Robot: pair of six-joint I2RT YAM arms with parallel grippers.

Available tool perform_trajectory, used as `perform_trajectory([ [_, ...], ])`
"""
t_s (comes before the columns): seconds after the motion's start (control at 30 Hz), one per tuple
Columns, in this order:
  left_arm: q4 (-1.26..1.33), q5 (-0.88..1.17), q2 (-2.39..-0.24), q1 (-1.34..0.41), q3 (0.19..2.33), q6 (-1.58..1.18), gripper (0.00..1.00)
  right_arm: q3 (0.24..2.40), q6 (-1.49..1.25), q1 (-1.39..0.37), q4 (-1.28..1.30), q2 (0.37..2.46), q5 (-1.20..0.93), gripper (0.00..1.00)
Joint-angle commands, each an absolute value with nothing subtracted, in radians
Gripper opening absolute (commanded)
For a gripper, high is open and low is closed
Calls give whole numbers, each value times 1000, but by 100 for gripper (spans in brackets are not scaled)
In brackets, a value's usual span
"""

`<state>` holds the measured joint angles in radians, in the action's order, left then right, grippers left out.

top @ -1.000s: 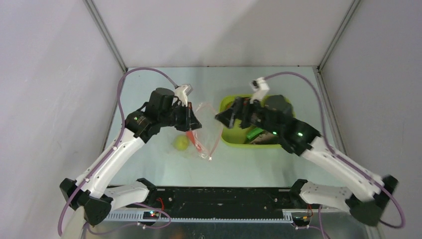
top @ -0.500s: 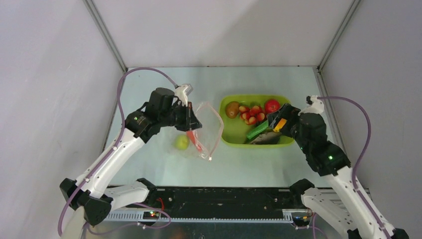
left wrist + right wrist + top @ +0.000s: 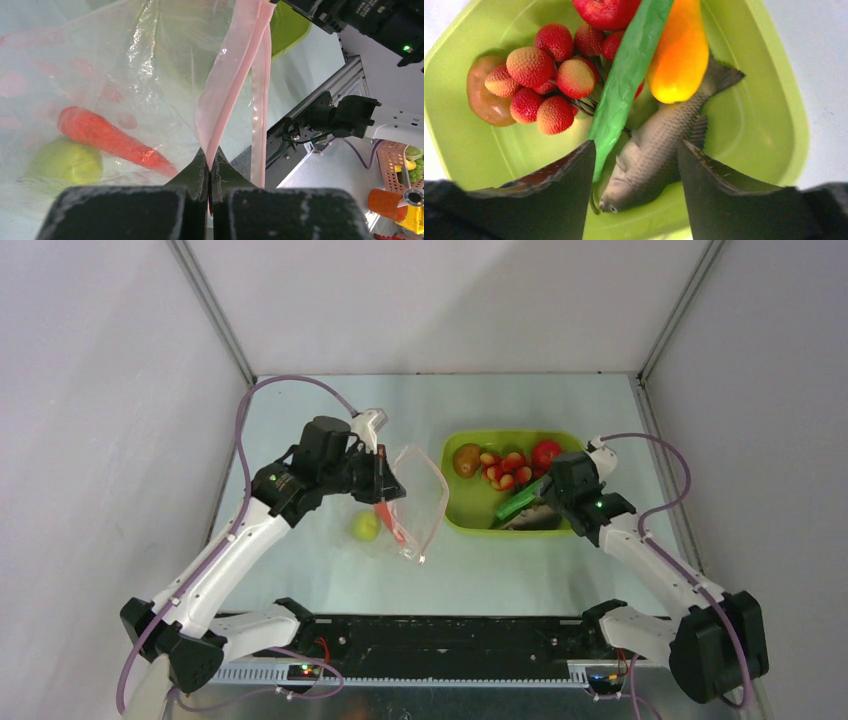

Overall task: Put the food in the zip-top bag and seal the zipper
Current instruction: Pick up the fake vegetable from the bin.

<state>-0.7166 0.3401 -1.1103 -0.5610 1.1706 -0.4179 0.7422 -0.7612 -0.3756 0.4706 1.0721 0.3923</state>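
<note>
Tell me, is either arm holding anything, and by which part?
The left gripper pinches the zip-top bag by its pink zipper strip. The right gripper is open above the green tub, holding nothing.

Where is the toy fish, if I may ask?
Right wrist view: the fish lies in the lime-green tub on the table's right, beside the green pod.
</note>
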Motion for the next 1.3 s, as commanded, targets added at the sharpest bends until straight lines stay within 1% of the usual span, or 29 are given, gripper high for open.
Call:
perform_trajectory([
  [0.0, -679, 359, -1104, -566, 1157, -425, 0, 727, -830, -371, 267, 1140, 439, 62],
  [0.17, -676, 365, -1104, -567, 1155, -425, 0, 721, -856, -368, 217, 1227, 453, 57],
  [0.63, -677, 370, -1111, -566, 1155, -427, 0, 721, -856, -298, 78, 1359, 376, 53],
  [1.07, -674, 366, -1103, -566, 1152, -431, 0, 721, -876, -291, 12, 1500, 349, 51],
  [1.13, -674, 366, -1102, -566, 1152, -430, 0, 721, -876, -292, -20, 1513, 339, 43],
  [1.2, -674, 364, -1101, -566, 1151, -430, 0, 721, -874, -293, -25, 1509, 332, 26],
  [1.27, -674, 361, -1104, -565, 1151, -432, 0, 721, -863, -299, -16, 1490, 336, 18],
])
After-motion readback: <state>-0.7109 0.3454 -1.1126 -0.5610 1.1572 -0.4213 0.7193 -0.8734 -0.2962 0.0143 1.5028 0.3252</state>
